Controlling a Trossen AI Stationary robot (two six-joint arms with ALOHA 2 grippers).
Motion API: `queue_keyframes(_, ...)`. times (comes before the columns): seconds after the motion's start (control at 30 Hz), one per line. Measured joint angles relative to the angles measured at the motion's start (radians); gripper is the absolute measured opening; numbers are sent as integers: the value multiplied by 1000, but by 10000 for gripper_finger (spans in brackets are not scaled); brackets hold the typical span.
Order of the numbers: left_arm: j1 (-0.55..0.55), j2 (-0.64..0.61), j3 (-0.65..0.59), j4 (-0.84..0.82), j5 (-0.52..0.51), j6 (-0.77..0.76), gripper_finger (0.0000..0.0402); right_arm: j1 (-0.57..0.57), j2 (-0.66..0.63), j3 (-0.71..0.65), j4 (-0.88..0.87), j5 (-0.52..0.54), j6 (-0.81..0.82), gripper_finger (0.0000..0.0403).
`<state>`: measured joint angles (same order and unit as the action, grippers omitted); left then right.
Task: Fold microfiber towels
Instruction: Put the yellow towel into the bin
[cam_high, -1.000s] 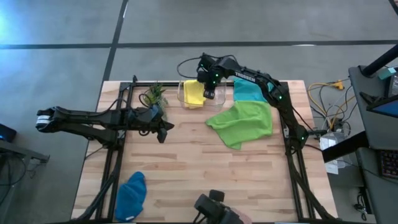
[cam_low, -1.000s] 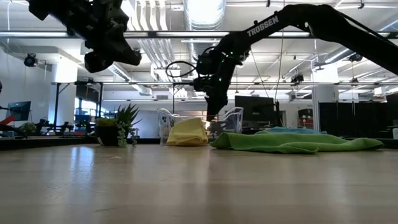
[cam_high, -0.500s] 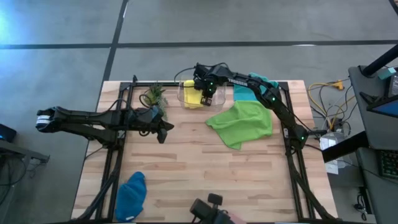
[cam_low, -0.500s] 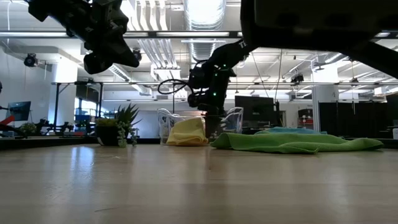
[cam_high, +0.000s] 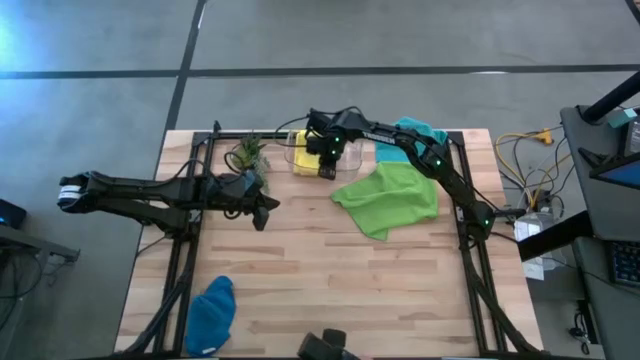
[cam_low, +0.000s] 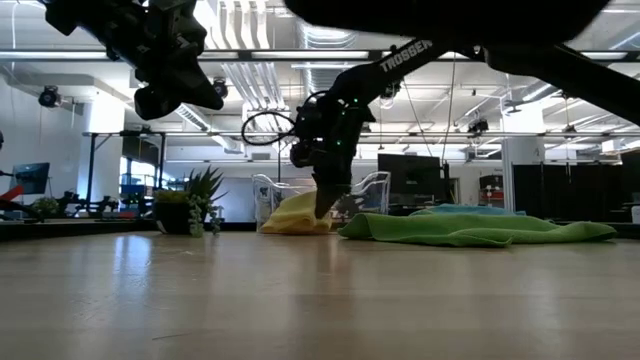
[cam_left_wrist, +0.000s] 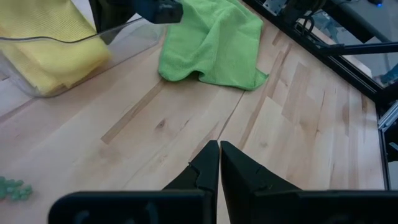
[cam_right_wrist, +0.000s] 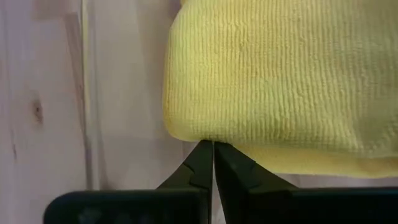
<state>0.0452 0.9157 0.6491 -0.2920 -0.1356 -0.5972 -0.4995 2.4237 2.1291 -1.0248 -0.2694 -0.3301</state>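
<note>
High view shows a pale wood-plank tabletop (cam_high: 330, 270) with a dark metal frame along its sides and four soft microfiber cloths spread across it. The yellow towel (cam_high: 308, 157), finely ribbed and folded into a thick pad, lies in the clear plastic bin (cam_high: 296, 152) at the far edge; its lower part shows through the bin's clear front. The right pincer (cam_high: 326, 166) is at that front edge of the yellow towel with its fingers pressed together; the right wrist view shows the tips meeting just under the rounded fold, and whether any cloth is caught between them cannot be told. Just beside the bin, the lime green towel (cam_high: 388, 198) lies rumpled and loosely spread, one corner pointing toward the near side, and the right arm crosses above it. The teal towel (cam_high: 418, 133) is partly hidden behind that arm at the far edge. The dark blue towel (cam_high: 211, 314) sits bunched at the near left corner, well apart. A small potted plant (cam_high: 248, 153) stands left of the bin. The left pincer (cam_high: 262, 213) hangs over bare wood near the plant, fully closed and empty.
</note>
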Motion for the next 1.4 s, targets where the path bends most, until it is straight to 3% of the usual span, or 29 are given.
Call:
queue_keyframes(0.17, 0, -3, 0, -1, 0, -5, 0, -11, -3, 74, -53, 40, 51, 8)
queue_keyframes(0.37, 0, -8, 0, -3, 1, -25, 0, -42, -6, 171, -55, 278, 15, 8)
queue_keyframes(0.67, 0, -6, 0, -2, 1, -25, 0, -24, 67, 141, -96, 318, 0, 8)
queue_keyframes(1.23, 0, 0, -2, -1, 0, -24, 0, -32, 69, 152, -86, 1, 20, 8)
queue_keyframes(1.4, 0, 0, -2, -1, 0, -24, 0, -42, 66, 227, -90, 45, 35, 8)
